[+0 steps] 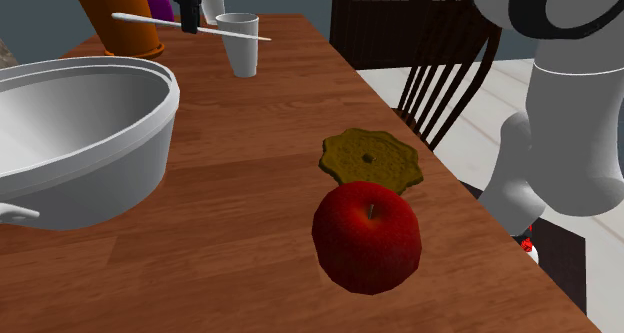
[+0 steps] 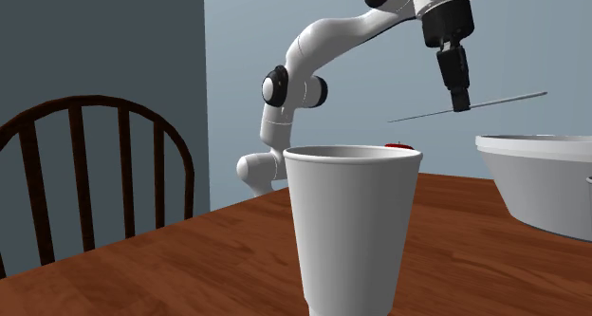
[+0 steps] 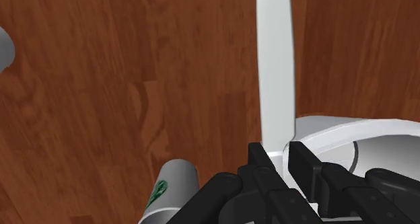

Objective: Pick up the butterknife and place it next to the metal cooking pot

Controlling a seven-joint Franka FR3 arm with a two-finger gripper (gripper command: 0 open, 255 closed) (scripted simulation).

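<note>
Well, the gripper (image 2: 460, 103) is clamped on the butterknife (image 2: 503, 100) at its middle — so it hangs flat over the table (image 1: 260, 181). In the shoulder view, the pot (image 1: 110, 171) sits at nine o'clock.

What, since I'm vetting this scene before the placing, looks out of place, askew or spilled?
Nothing stands out. The butterknife is clasped roughly level in the gripper above the table; the cup and the pot stand upright, the apple sits whole, and nothing is spilled.
</note>
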